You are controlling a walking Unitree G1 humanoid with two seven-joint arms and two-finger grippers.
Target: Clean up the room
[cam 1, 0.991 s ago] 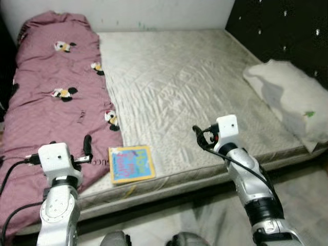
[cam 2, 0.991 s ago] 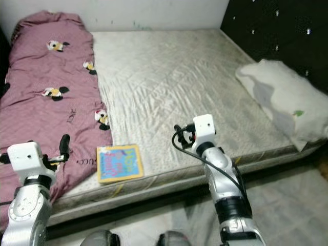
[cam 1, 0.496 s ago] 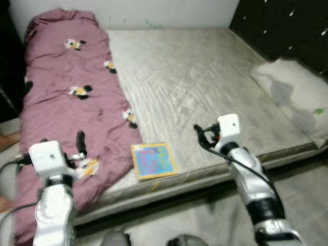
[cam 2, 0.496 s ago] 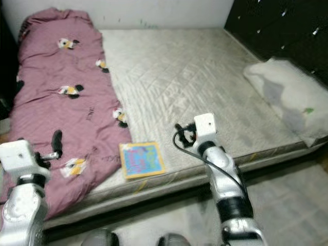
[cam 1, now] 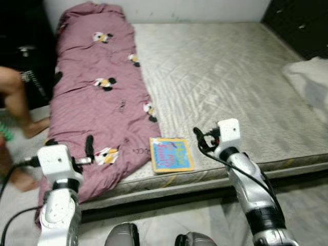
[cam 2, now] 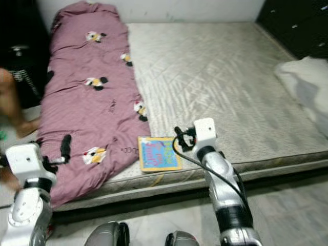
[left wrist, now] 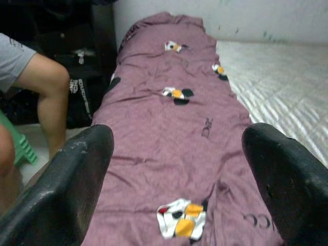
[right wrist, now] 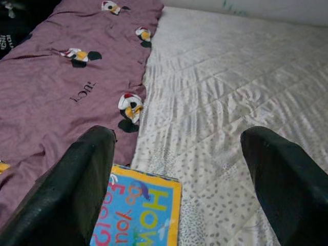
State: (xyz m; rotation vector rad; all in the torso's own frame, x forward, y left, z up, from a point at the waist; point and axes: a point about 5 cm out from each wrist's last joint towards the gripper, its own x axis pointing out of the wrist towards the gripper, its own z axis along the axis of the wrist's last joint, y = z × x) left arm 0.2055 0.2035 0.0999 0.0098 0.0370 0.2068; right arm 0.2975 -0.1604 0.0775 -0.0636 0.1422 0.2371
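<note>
Presently book [cam 1: 171, 154] lies at bed's [cam 1: 236, 87] front edge beside blanket [cam 1: 100, 97]; my left gripper [left wrist: 179, 205] and right gripper [right wrist: 174, 200] hover spread.

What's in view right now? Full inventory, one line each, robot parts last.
mattress: 1, pale grey quilted, bare, fills the middle of the head views
quilt: 1, mauve with cartoon prints, lies lengthwise along the mattress's left side, its near end draped over the front edge
book: 1, yellow border and blue cover, flat on the mattress near the front edge, beside the quilt
pillow: 1, white, at the mattress's right edge
person's leg: bare, on the floor left of the bed
left gripper: black fingers, open, over the quilt's near end
right gripper: black fingers, open, over the mattress just right of the book
</note>
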